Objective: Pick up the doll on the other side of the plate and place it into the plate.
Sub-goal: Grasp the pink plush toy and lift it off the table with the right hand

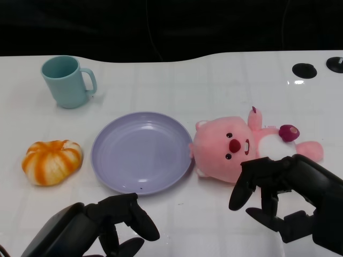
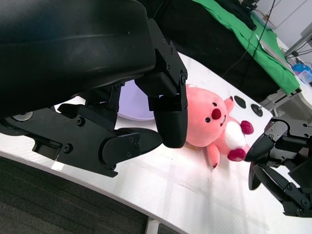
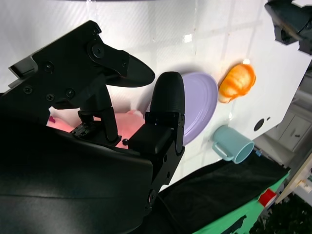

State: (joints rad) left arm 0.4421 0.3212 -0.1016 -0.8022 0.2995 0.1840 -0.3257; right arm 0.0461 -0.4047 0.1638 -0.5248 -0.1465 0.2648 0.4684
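Head view: right hand (image 1: 286, 195), fingers spread and empty, poised over pink plush doll (image 1: 244, 147); grasp next, then lilac plastic plate (image 1: 140, 151).

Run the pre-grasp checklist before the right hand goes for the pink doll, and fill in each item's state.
1. Plate free of anything inside: ok, its bowl is bare.
2. Pink doll beside the plate on the robot's right, lying on the table: ok.
3. Right hand holds nothing, fingers apart: ok.
4. Right hand over the doll: ok, it hovers at the doll's near edge; whether it touches, cannot tell.
5. Left hand out of the path: ok, low at the near edge, short of the plate.
6. Pumpkin toy and teal mug away from the doll: ok.
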